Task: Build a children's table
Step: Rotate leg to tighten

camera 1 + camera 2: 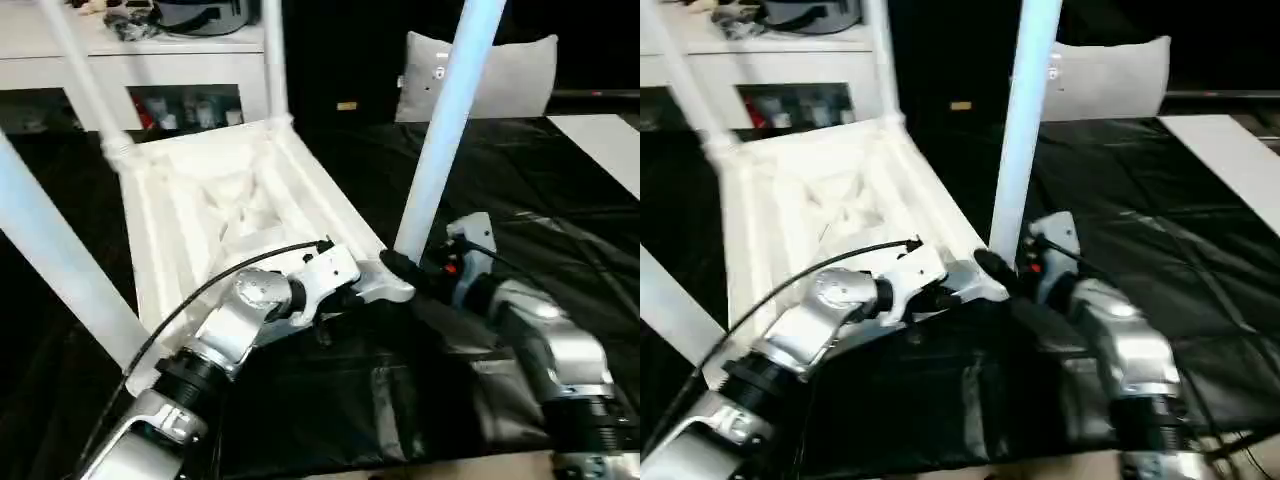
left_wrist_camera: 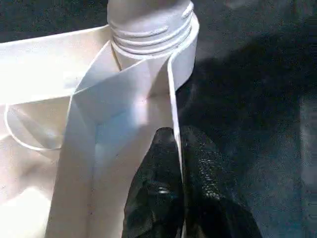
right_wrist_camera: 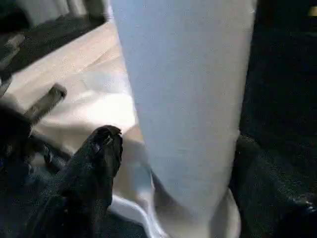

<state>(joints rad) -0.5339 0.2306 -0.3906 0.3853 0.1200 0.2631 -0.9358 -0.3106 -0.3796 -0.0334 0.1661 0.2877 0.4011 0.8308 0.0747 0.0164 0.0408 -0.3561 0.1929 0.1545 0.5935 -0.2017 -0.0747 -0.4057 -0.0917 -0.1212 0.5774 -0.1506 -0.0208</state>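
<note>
The upturned tabletop fills the left-centre of the frame on black sheeting, legs up. The nearest leg rises almost upright from the near right corner socket, leaning slightly to the upper right. The right gripper, closest to it, sits at its base with jaws apart around the tube. The left gripper is pinched on the tabletop's rim just beside that socket.
</note>
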